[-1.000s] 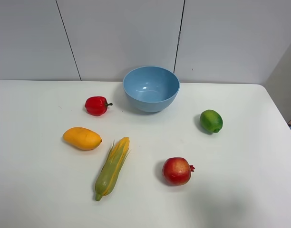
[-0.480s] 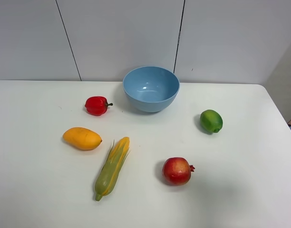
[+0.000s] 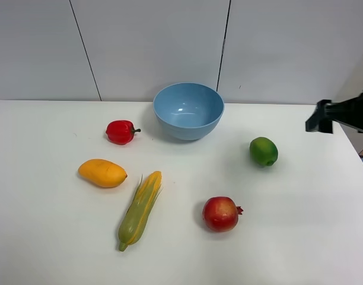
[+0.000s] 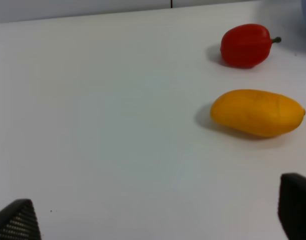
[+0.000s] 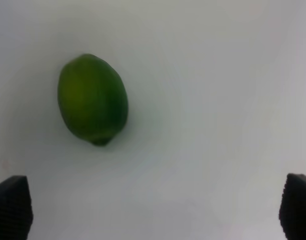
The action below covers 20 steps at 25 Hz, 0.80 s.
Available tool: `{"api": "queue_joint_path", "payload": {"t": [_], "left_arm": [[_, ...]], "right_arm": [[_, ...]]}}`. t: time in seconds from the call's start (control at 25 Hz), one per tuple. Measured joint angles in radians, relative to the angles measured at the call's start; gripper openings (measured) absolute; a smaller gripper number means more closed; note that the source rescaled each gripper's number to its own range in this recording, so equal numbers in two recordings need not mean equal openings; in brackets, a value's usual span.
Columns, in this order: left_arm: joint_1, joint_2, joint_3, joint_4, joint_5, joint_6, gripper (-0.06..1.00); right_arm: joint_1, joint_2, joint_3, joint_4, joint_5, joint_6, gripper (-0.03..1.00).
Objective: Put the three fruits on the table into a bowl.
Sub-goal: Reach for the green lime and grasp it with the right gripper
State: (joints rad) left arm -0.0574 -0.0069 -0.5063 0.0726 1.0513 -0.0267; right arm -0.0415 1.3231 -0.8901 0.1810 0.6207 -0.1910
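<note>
My right gripper [image 5: 154, 207] is spread wide. Its ribbed black fingertips [image 5: 10, 207] sit at opposite edges of the right wrist view, with only bare table [image 3: 300, 237] between them. The lime [image 5: 93, 98], a glossy green oval, lies on the table ahead of the tips and touches neither.

My left gripper [image 4: 155, 217] is also wide and holds nothing. Ahead of it and off to one side lies the mango [image 4: 258, 112], smooth, orange-yellow and tapered at one end. Past the mango is the pepper [image 4: 245, 45], shiny red with a dark stem.

The wrist views show the woven grain of my fingertips, which the high view does not. In the high view my right gripper is just a blocky black shape at the right edge, over the table and well apart from the lime.

Only the high view shows the whole layout. The bowl [image 3: 188, 111], deep, round, light blue and smooth, stands at the far middle with no fruit in it. The pomegranate [image 3: 222, 214], red with a small crown, lies near the front. The corn [image 3: 140, 209], long and ridged, lies between it and the mango.
</note>
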Motion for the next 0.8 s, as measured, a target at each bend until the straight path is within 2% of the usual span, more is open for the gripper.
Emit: {"api": "queue_joint_path", "payload": {"t": [0.2,0.48,0.6,0.64,0.68,0.72,0.76,0.8], "left_arm": [[0.0,0.0,0.0,0.0,0.0,0.0,0.91],[0.0,0.0,0.0,0.0,0.0,0.0,0.91],[0.0,0.0,0.0,0.0,0.0,0.0,0.91],[0.0,0.0,0.0,0.0,0.0,0.0,0.91],[0.0,0.0,0.0,0.0,0.0,0.0,0.91],[0.0,0.0,0.0,0.0,0.0,0.0,0.91],[0.0,0.0,0.0,0.0,0.0,0.0,0.91],[0.0,0.0,0.0,0.0,0.0,0.0,0.91]], "right_arm": [[0.085,0.266,-0.092,0.04,-0.149,-0.018,0.98],[0.153,0.543,-0.164,0.044,-0.167,-0.025,0.98],[0.154,0.615,-0.164,0.034,-0.197,-0.025,0.92],[0.154,0.634,-0.164,0.029,-0.214,-0.025,0.86],[0.154,0.647,-0.164,0.027,-0.229,-0.025,0.74],[0.154,0.658,-0.164,0.026,-0.24,-0.025,0.49],[0.154,0.663,-0.164,0.025,-0.251,-0.025,0.11],[0.154,0.666,-0.164,0.024,-0.257,-0.024,0.01]]}}
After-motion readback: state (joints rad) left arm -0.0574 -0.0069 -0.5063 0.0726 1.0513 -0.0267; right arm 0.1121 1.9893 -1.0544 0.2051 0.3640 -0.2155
